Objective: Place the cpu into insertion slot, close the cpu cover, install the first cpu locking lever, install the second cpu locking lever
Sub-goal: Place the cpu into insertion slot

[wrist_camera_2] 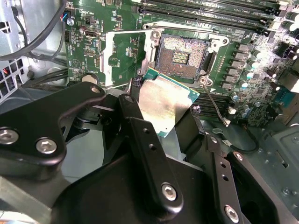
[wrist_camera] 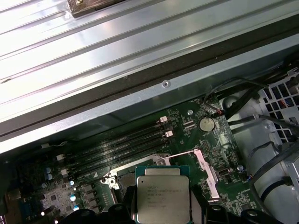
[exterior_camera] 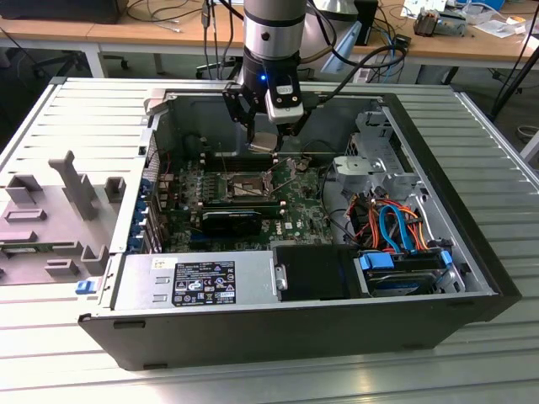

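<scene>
Two black fingers [wrist_camera_2: 140, 123] pinch the cpu [wrist_camera_2: 163, 100] by opposite edges, its silver-grey top showing in both wrist views. The chip hangs above the board, not touching it. Just beyond it lies the insertion slot [wrist_camera_2: 181, 56], bare and uncovered. Beside the slot, the cpu cover [wrist_camera_2: 105, 60] is swung open on its hinge. Farther out, the green motherboard [wrist_camera_2: 86, 44] sits inside the open computer case [exterior_camera: 472, 278] on the slatted bench [exterior_camera: 50, 109]
</scene>
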Controlling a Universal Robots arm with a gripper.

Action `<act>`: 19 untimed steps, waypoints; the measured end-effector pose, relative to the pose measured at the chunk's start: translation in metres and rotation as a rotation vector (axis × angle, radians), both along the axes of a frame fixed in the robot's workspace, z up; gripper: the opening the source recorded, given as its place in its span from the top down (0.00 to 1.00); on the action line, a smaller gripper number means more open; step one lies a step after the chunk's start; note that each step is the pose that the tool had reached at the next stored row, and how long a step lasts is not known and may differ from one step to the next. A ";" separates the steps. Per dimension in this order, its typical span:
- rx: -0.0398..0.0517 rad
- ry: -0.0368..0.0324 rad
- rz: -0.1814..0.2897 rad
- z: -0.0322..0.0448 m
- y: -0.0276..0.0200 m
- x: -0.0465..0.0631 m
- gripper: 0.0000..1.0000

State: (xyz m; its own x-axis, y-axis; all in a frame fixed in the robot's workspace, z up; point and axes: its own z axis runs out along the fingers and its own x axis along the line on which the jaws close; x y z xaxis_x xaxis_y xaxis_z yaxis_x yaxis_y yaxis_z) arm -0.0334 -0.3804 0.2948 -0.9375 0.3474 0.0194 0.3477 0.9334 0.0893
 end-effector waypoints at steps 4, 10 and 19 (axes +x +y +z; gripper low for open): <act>0.0000 0.0000 -0.002 0.0000 0.0000 0.000 0.45; 0.0000 0.0000 -0.005 -0.0001 0.0000 0.000 0.45; 0.0000 -0.0001 -0.010 -0.0002 0.0000 0.000 0.45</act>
